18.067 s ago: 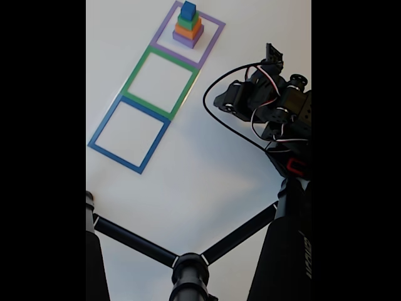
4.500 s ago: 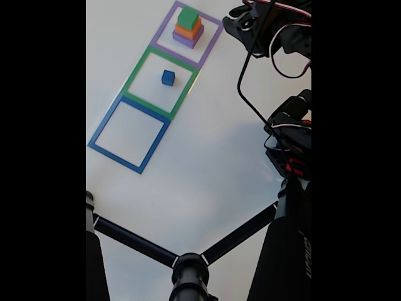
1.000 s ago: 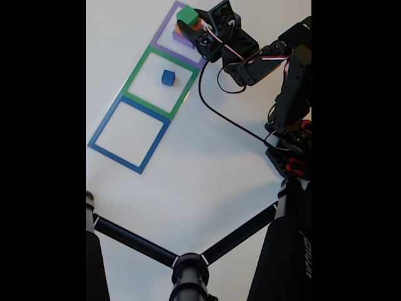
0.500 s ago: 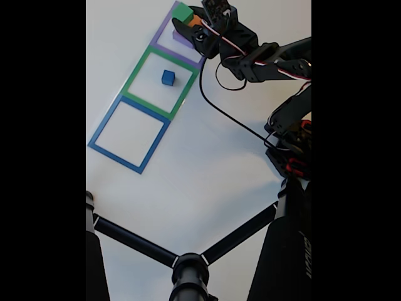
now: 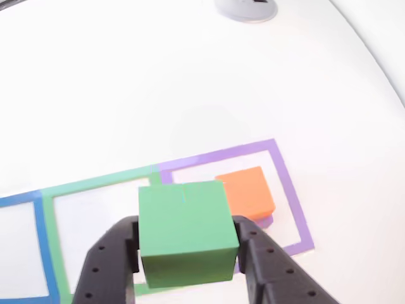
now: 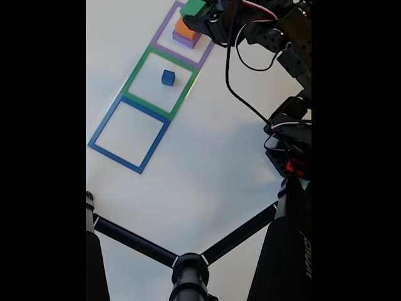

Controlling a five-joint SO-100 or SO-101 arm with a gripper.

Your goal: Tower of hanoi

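My gripper (image 5: 187, 244) is shut on a green cube (image 5: 186, 231), held in the air above the table; the fixed view shows the same green cube (image 6: 192, 7) at the top edge, gripper (image 6: 199, 12) around it. Below it an orange cube (image 5: 248, 192) sits on a purple cube (image 5: 266, 221) inside the purple square (image 5: 290, 190). In the fixed view the orange cube (image 6: 185, 27) and purple cube (image 6: 185, 40) stand in the purple square (image 6: 164, 32). A small blue cube (image 6: 168, 77) rests in the green square (image 6: 136, 70). The blue square (image 6: 103, 125) holds nothing.
A black tripod (image 6: 188, 266) spreads its legs across the lower part of the fixed view. The arm's base (image 6: 291, 157) and a looping black cable (image 6: 241, 94) stand at the right. A round white object (image 5: 247, 7) lies at the far table edge.
The gripper has lifted the green cube up off the orange cube and away toward the top edge. The orange and purple cubes stay stacked; the blue cube has not moved.
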